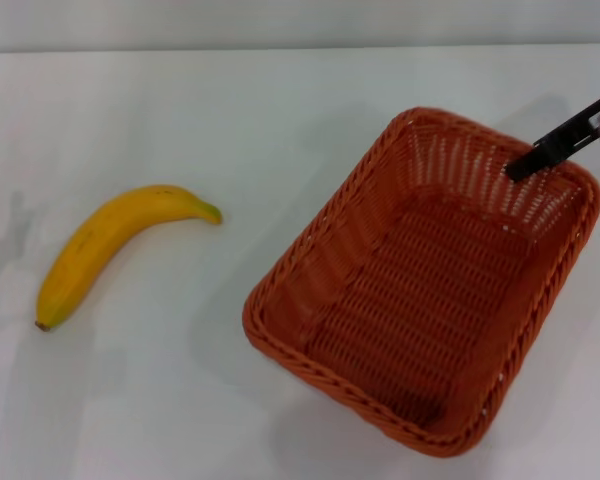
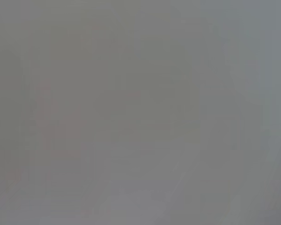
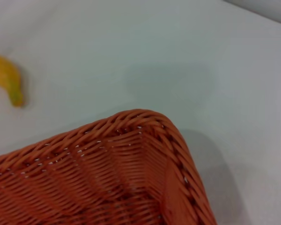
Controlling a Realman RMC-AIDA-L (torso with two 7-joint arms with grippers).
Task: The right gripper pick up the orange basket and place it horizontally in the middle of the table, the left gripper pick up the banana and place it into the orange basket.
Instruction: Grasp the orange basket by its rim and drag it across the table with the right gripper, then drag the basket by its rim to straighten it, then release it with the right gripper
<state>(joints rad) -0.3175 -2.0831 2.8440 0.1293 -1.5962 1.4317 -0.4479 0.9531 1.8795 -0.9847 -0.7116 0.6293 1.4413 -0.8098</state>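
I have the right gripper [image 1: 525, 167] at the basket's [image 1: 420, 290] far-right rim; its long axis is running diagonally, not horizontal. Can't tell the jaws' state.

View: the left wrist camera is showing one flat, featureless grey field from edge to edge.
Tone: the grey is running slightly warmer on one side and slightly cooler, bluish, toward the opposite side.
Marks: faint vertical smudges of a pinkish tint are showing within the warmer part, too vague to identify.
Objects: nothing with an outline is showing.
Surface: whether this is the table or something else cannot be told.
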